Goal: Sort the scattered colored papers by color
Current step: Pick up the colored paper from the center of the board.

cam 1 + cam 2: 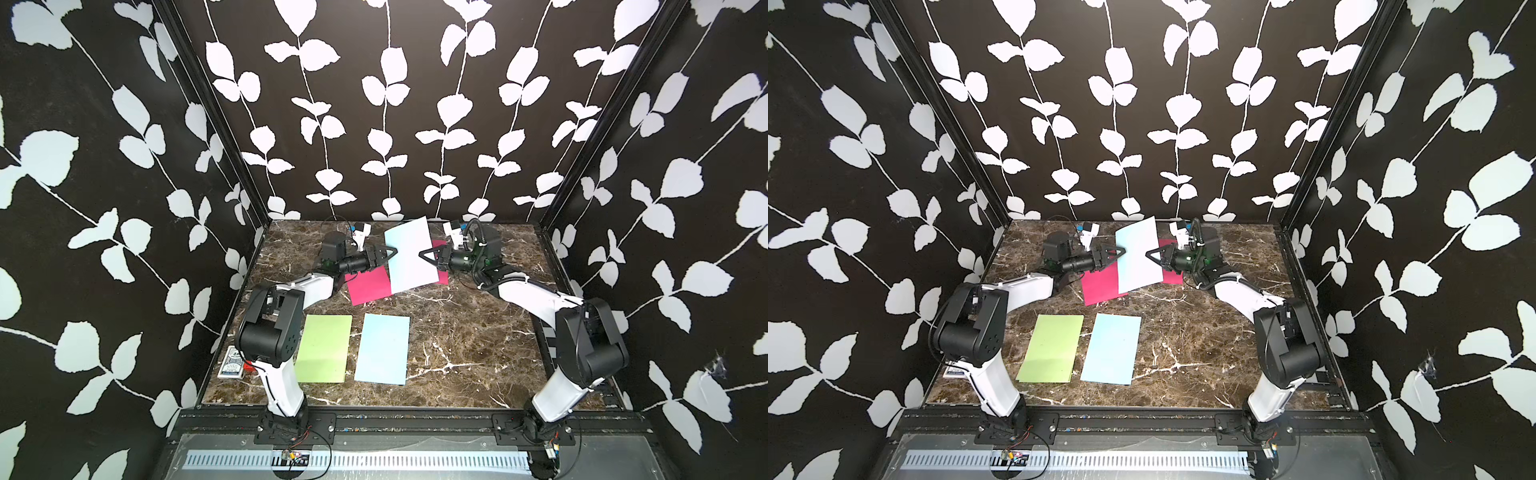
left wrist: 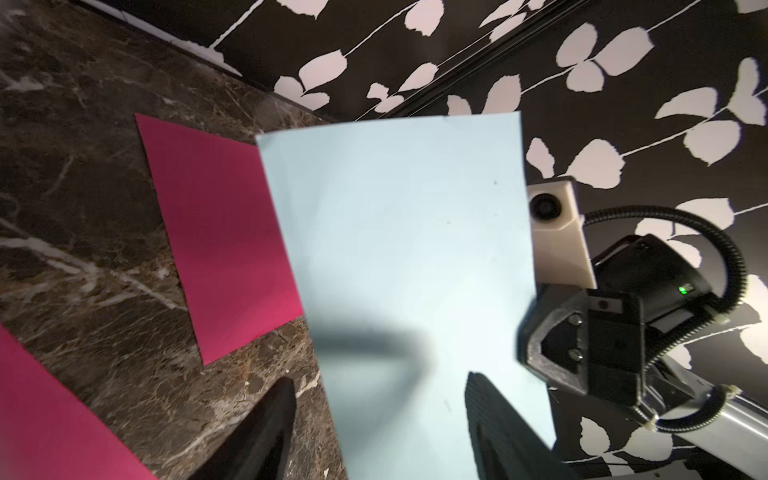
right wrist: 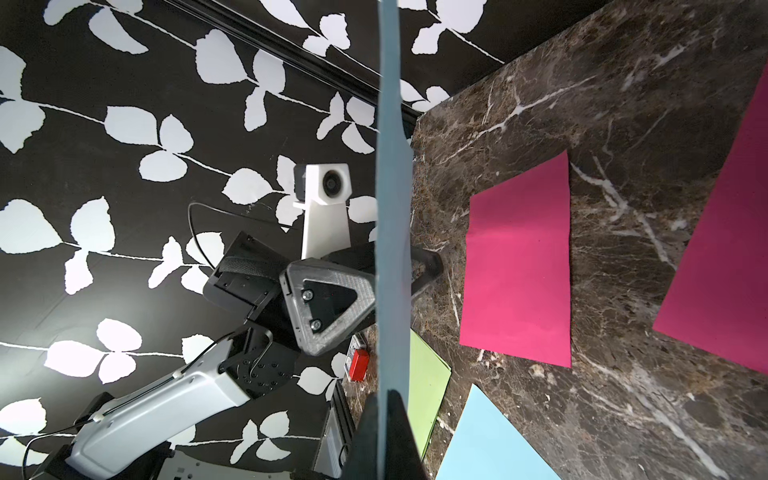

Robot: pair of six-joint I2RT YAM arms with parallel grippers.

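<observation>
**Item:** raised pale blue sheet. It is held near upright over the far middle of the marble table, clear of the surface. One side edge is pinched by the right gripper, jaws pressed together on the paper. The opposite edge is straddled by the left gripper, jaws spread, a finger to each face; no grip is made there. The lift is judged to serve a handover, or a steadied carry to the matching pile.

**Beneath:** two magenta sheets, one leftward, one largely hidden.

**Near side:** green sheet and flat pale blue sheet, laid side by side, not touching.

**Containers:** none seen; the sheets are laid on bare table. A card box is noted at the near left edge, contents not visible.
</observation>
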